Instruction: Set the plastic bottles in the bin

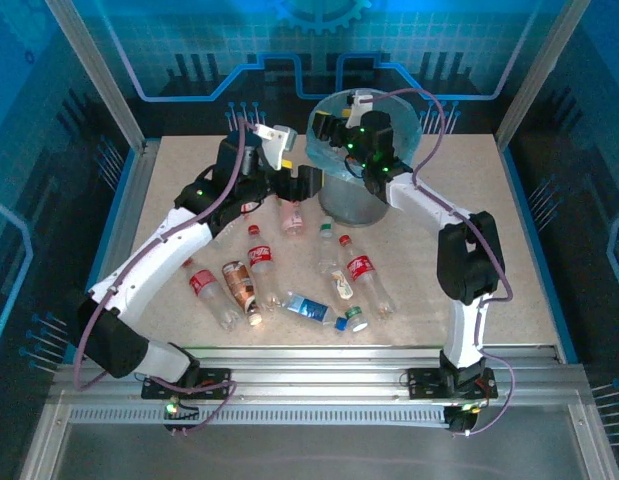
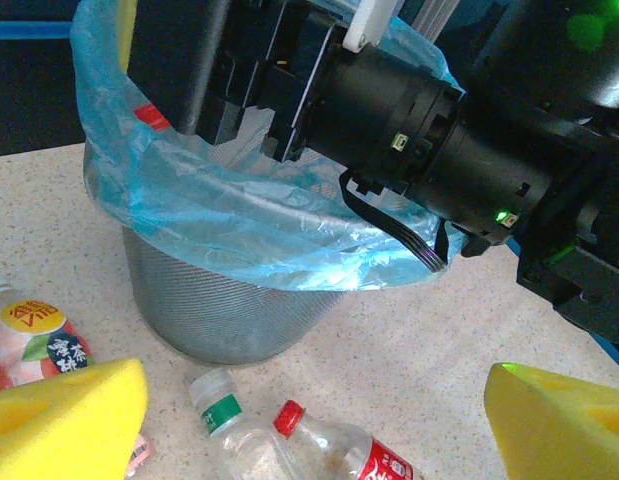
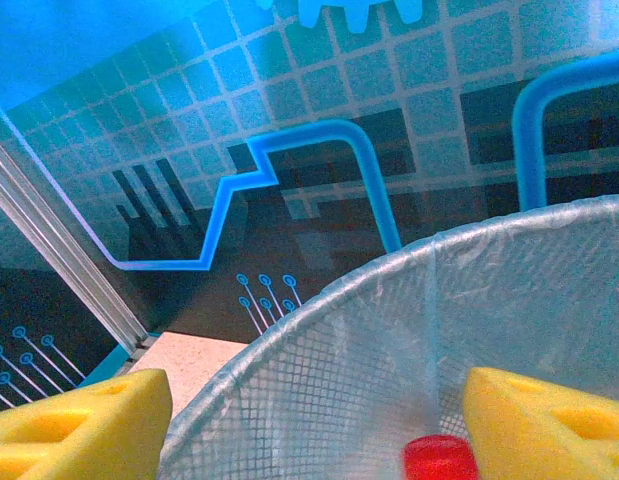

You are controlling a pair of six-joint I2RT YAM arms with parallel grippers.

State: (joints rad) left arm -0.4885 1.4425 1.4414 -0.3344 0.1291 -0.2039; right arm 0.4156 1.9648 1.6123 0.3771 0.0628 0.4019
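Several plastic bottles point(image 1: 289, 280) lie on the bench point(image 1: 469, 180) at the bin's point(image 1: 351, 208) 6 o'clock; one red cap point(image 3: 439, 458) shows inside it. The right tool point(image 3: 314, 420) hangs over the bin mouth, pads spread and empty. The left tool point(image 1: 305, 186), likewise spread and empty, sits at its 9 o'clock. The right should lift straight up, clear of the blue liner point(image 2: 239, 220).

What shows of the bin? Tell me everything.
The bin is a round grey mesh bucket, standing upright on the table at its far middle. A translucent light-blue bag lines it and folds over the rim, crinkled. The right gripper hangs open over its mouth, and a red cap shows inside. Bottles lie near its base; whether any touches it cannot be told.
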